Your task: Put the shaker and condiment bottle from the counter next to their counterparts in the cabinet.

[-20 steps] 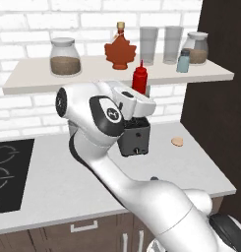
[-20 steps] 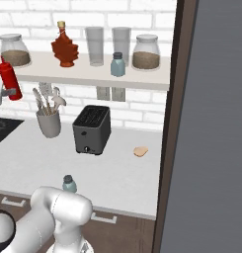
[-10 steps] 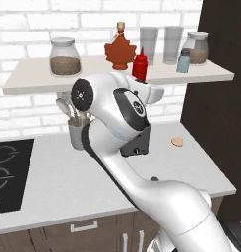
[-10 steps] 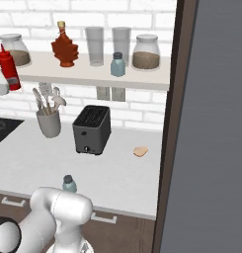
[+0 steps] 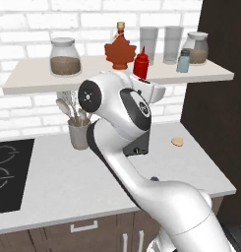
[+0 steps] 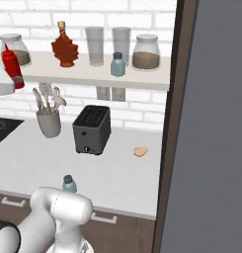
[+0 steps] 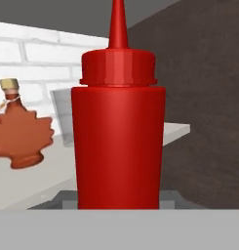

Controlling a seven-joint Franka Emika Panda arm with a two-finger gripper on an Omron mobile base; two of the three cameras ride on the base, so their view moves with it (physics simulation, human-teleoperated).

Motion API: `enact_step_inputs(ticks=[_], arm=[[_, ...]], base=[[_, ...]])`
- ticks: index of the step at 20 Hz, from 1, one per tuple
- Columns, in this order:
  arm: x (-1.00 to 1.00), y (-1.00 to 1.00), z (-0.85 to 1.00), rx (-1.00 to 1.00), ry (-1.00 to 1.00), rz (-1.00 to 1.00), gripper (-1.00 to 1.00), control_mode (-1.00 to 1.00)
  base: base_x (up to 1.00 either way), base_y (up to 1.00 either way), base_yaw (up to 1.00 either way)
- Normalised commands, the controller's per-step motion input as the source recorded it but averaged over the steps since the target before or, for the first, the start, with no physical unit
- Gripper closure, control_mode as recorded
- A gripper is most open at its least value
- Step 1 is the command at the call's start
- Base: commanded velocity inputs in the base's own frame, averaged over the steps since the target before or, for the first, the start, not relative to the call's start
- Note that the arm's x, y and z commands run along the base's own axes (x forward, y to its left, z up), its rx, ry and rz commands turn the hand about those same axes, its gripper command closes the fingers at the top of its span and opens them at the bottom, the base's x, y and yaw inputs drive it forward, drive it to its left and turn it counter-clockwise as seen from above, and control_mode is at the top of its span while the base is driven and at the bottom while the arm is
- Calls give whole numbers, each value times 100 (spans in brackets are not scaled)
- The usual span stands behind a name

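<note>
My gripper (image 5: 141, 78) is shut on the red condiment bottle (image 5: 140, 63), holding it upright at shelf height, just in front of the pale cabinet shelf (image 5: 53, 81). The hand view has the condiment bottle (image 7: 118, 141) close up, with the maple-leaf syrup bottle (image 7: 21, 139) standing farther back to its left on the shelf. Seen from the right base, the bottle (image 6: 11, 66) hangs left of the syrup bottle (image 6: 64, 47). The twin shaker (image 6: 117, 64) stands on the shelf. The other shaker (image 6: 69, 184) stands on the counter near its front edge.
Two tall glasses (image 5: 148, 45) and two lidded jars (image 5: 65, 57) share the shelf. A dark toaster (image 6: 93, 129), a utensil holder (image 6: 48, 121) and a small cookie (image 6: 140, 151) are on the counter. The stove (image 5: 6, 172) lies left; a dark wall panel (image 6: 211, 123) stands right.
The gripper has carried the red bottle upward to shelf height over the last second, with only a slight shift since half a second ago. The arm's elbow has swung right with it.
</note>
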Motion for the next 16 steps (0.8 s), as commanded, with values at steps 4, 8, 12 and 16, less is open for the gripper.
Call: enact_step_inputs(ticks=[4,8,12,16], arm=[[20,1,21,0,-3,0,100,-100],[19,7,19,0,0,0,100,-100],[34,3,12,0,0,0,100,-100],[38,5,0,0,2,0,100,-100]], base=[[0,0,0],[0,0,0],[0,0,0],[0,0,0]])
